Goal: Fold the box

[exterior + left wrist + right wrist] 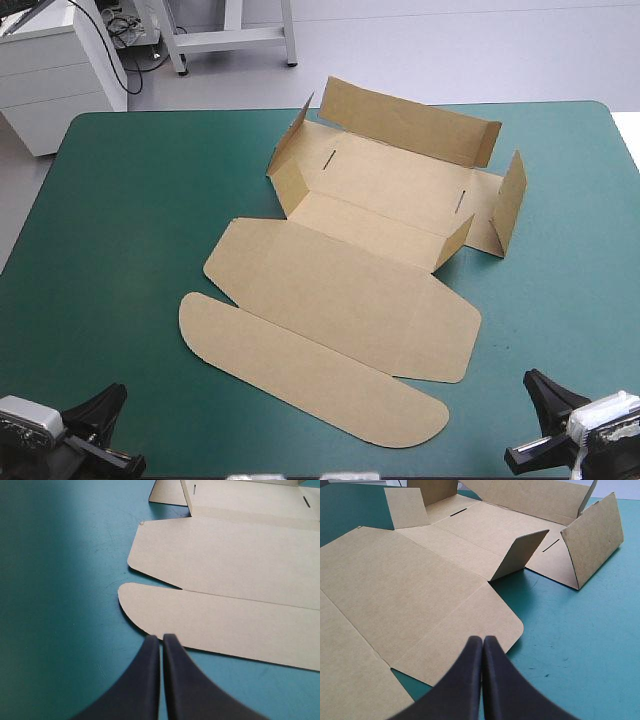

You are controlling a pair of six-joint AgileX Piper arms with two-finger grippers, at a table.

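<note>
Box [340,290] part-folded, left end effector [161,639] closed, right end effector [482,640] closed, seemingly clear

A broad tabletop under a teal-green cover [120,220] fills most of the high view, its far corners rounded. Beyond its far edge lies a pale grey smooth floor [450,50]. On that floor stand a white drawer cabinet [50,70], loose black cables [125,30] just beside it, and a white metal frame [230,38].
</note>
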